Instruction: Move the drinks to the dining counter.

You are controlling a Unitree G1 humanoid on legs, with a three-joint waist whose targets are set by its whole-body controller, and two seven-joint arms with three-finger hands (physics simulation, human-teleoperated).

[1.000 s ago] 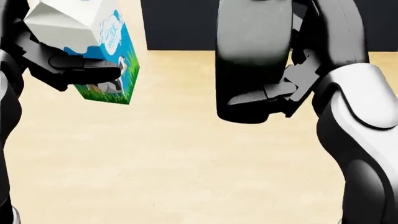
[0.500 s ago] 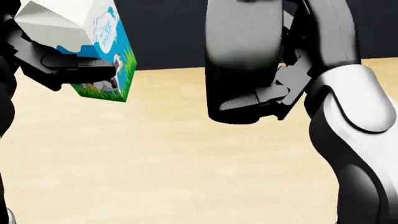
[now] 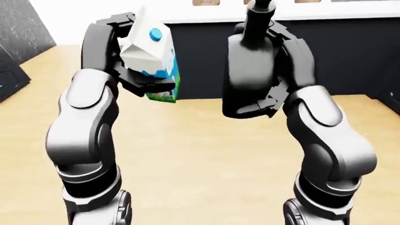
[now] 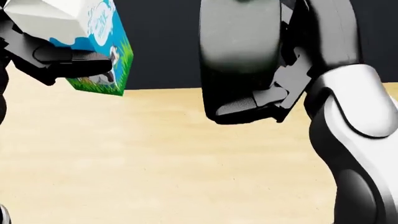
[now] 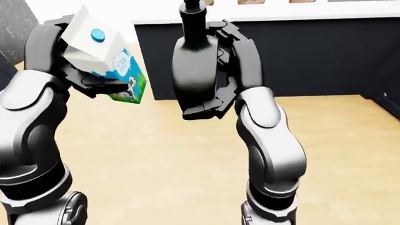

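A white milk carton (image 3: 152, 58) with a blue cap and a blue-and-green label is held up, tilted, at chest height; my left hand (image 3: 139, 79) is shut on it, black fingers (image 4: 74, 61) wrapped round its side. A dark, glossy bottle (image 3: 250, 70) with a narrow neck stands upright in my right hand (image 3: 266, 101), which is shut on its lower body; one finger pad (image 4: 239, 106) lies under the bottle's base edge. Both drinks hang in the air over the wooden floor (image 4: 155, 163).
A long dark counter front (image 3: 350, 56) with a white top (image 5: 300, 13) spans the upper part of the eye views. A dark cabinet (image 3: 15, 51) stands at the left edge. Light wooden floor lies between me and the counter.
The whole head view has shifted: the dark counter front now reaches lower in the picture. The carton sits slightly higher in view and the bottle a little further left, both hands still closed on them.
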